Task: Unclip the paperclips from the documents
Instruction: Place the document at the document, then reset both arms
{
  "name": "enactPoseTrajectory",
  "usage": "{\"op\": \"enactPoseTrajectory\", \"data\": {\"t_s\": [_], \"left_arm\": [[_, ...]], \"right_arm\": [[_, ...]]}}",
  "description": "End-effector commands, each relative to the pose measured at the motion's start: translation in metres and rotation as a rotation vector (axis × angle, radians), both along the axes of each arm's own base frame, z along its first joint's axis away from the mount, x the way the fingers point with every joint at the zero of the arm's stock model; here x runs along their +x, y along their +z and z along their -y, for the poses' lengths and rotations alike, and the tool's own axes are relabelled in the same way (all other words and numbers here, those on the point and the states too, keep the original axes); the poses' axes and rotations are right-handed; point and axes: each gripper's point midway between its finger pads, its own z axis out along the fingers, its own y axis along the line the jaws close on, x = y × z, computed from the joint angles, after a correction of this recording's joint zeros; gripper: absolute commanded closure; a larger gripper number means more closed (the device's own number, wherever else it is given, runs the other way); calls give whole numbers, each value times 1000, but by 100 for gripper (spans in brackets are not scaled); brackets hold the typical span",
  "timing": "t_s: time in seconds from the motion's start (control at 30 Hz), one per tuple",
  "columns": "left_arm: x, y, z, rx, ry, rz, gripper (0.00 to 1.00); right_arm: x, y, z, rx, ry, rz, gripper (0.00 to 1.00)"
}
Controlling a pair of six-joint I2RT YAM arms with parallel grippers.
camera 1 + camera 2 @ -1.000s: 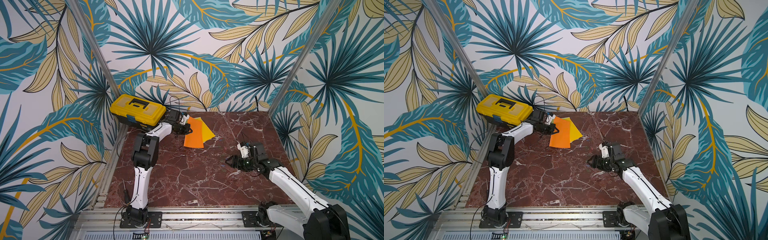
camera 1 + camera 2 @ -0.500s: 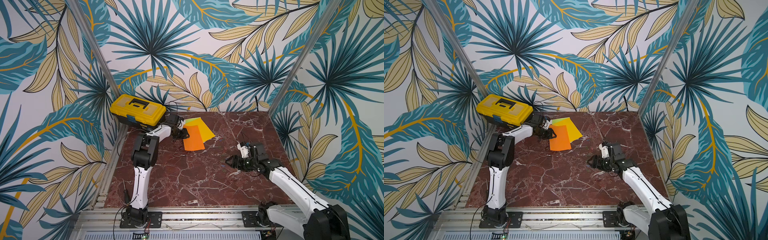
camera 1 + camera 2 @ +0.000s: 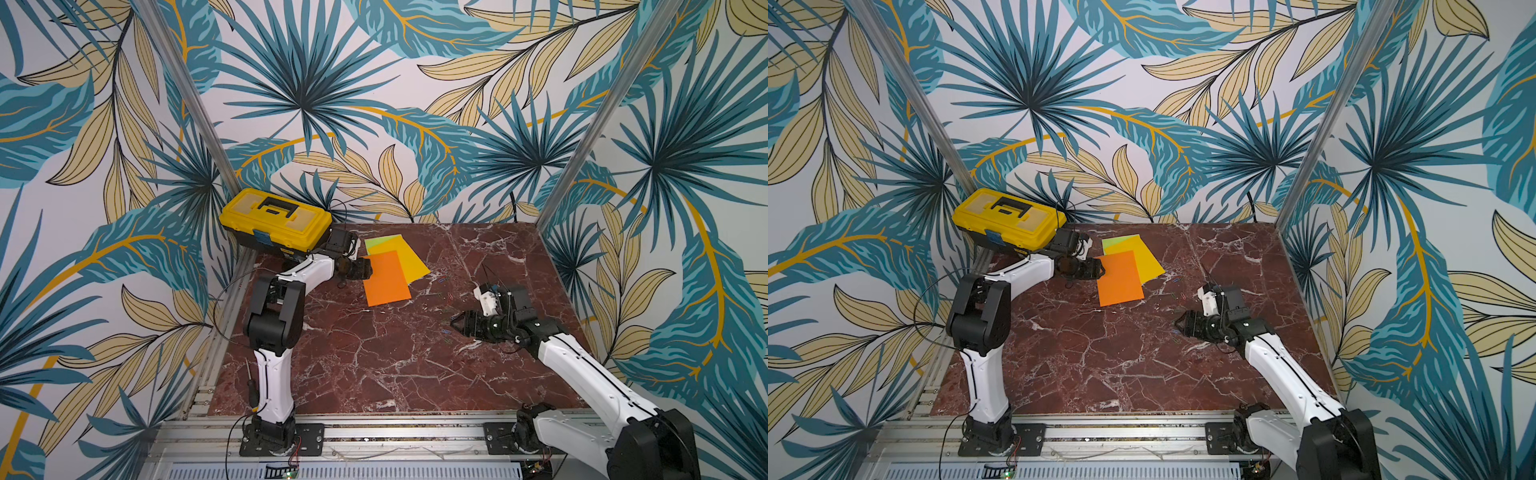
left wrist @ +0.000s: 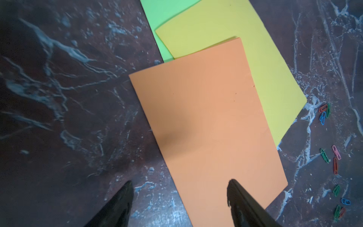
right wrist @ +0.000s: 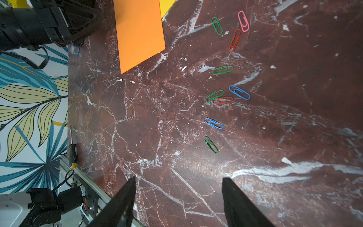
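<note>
Three documents (image 3: 388,276) are lying fanned ahead of the left gripper (image 3: 366,268) in both top views. Left wrist view: its jaws are standing spread, straddling an edge of the orange sheet (image 4: 206,127), paperclips (image 4: 335,163) lying beyond. Right wrist view: the right gripper (image 5: 178,179) is gaping empty, paperclips lying scattered ahead.

both top views look down from high over the near rail toward the back wall (image 3: 374,104). each takes in the whole marble table (image 3: 374,353); i find them nearly identical, shifted slightly sideways. the left wrist camera sits close over the table, looking past the left gripper (image 4: 180,180) across the orange sheet (image 4: 206,127). the right wrist camera, also close, looks past the right gripper (image 5: 179,177) toward the left arm's side of the cell. both wrist views share the orange sheet's corner and the loose paperclips (image 5: 222,98).
</note>
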Motion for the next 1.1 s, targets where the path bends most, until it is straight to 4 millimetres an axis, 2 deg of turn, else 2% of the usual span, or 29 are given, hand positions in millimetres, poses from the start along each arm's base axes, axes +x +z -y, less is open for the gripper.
{"op": "enactPoseTrajectory", "data": {"t_s": [0.0, 0.1, 0.37, 0.57, 0.7, 0.87, 0.9, 1.07], "left_arm": [[4, 32, -7, 20, 11, 133, 19], [-3, 50, -9, 35, 1, 218, 14], [-36, 87, -23, 73, -6, 397, 11], [-66, 102, -44, 105, 50, 486, 10], [-84, 104, -57, 120, 91, 524, 9], [-101, 110, -76, 151, 164, 598, 10], [-104, 111, -81, 160, 180, 611, 10], [-114, 118, -96, 205, 230, 683, 10]], "right_arm": [[8, 3, 2, -40, 18, 37, 29], [16, 6, 4, -75, 23, 64, 27], [49, 19, 12, -165, 33, 154, 17], [75, 27, 27, -242, -6, 248, 4], [90, 29, 41, -292, -43, 285, 1], [102, 22, 74, -361, -141, 293, 0], [109, 26, 80, -373, -172, 329, 0], [115, 21, 124, -506, -324, 377, 1]]}}
